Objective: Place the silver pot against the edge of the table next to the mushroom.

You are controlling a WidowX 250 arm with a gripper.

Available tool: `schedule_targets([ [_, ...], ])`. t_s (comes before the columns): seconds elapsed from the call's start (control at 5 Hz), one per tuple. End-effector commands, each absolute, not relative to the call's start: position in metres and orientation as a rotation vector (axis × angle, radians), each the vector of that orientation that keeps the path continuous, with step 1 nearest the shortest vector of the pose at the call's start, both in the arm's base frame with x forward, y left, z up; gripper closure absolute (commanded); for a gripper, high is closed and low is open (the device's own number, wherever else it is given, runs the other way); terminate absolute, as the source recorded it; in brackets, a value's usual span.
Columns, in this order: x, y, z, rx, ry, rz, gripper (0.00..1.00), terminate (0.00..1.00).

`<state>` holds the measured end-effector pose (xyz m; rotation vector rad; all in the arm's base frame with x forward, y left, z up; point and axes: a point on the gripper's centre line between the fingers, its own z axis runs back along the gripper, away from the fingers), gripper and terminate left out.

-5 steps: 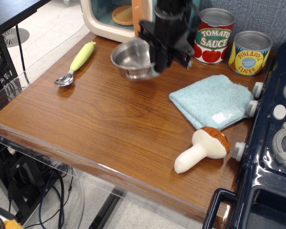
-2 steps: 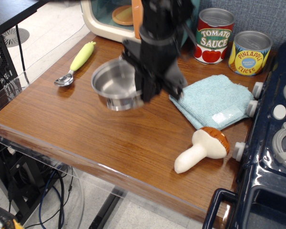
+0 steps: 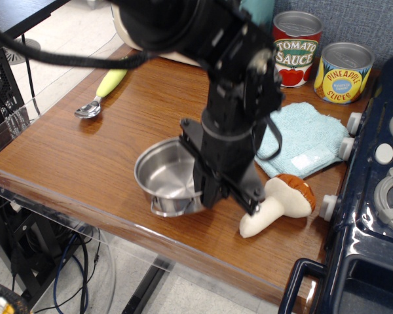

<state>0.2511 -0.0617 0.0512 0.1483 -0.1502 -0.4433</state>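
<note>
The silver pot [image 3: 165, 176] is a small shiny steel pot with a wire loop handle. It is near the front edge of the brown wood table [image 3: 85, 154], just left of the mushroom [image 3: 280, 203]. The mushroom lies on its side with its cream stem pointing at the front edge. My black gripper [image 3: 206, 186] is shut on the pot's right rim and comes down from above. The arm hides the pot's right side and part of the mushroom's stem. I cannot tell whether the pot rests on the table or hangs just above it.
A light blue cloth [image 3: 301, 140] lies behind the mushroom. A tomato sauce can [image 3: 296, 49] and a pineapple can [image 3: 344, 72] stand at the back right. A spoon with a yellow-green handle [image 3: 105, 88] lies at the back left. A dark blue toy stove [image 3: 373, 196] borders the right side.
My gripper has carried the pot from the back of the table forward, down to the front edge beside the mushroom.
</note>
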Motion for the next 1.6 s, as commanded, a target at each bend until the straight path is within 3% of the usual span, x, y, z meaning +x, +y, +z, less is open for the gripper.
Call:
schedule_targets([
  [0.0, 0.255, -0.058, 0.042, 0.160, -0.184, -0.463, 1.00, 0.00],
  [0.2, 0.260, -0.057, 0.037, 0.166, -0.179, -0.475, 1.00, 0.00],
  [0.4, 0.259, -0.058, 0.038, 0.180, -0.175, -0.472, 0.00, 0.00],
  [1.0, 0.257, -0.061, 0.046, 0.184, -0.202, -0.479, 0.00, 0.00],
  [1.4, 0.256, -0.061, 0.090, 0.152, -0.268, -0.491, 0.00, 0.00],
])
